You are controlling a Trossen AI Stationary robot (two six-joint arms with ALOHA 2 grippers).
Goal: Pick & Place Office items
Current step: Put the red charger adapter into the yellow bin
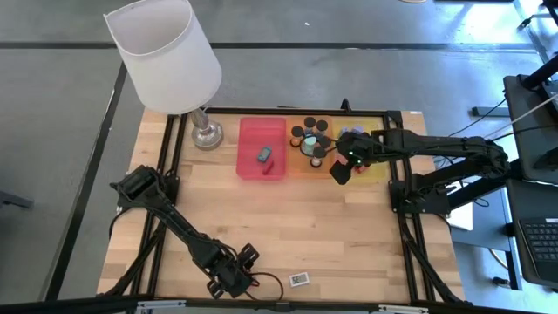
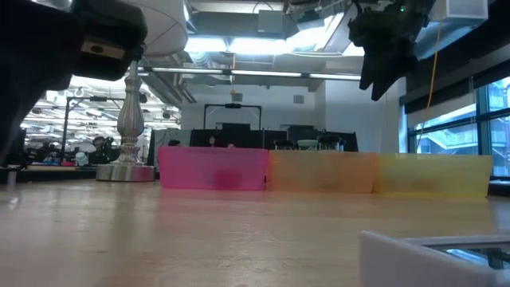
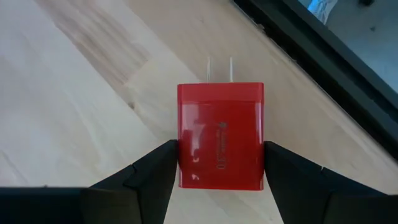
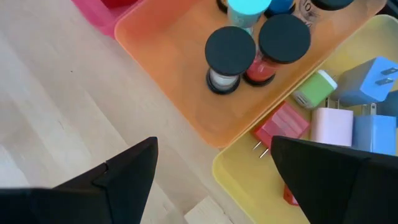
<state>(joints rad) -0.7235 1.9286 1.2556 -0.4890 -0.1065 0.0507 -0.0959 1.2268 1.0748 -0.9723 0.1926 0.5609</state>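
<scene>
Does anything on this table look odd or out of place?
Mostly tidy: pieces sit sorted in the red tray, orange tray and yellow tray. One white flat block lies alone at the near edge, far from the trays, beside the left tool, which holds a red block.

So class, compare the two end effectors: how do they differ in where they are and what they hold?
The left end effector is at the table's near edge, while the right end effector hangs over the orange tray and yellow tray. The left one is clamped on a red charger block; the right one is open and empty. The left sits low by the wood, the right well above it. Both have dark fingers.
</scene>
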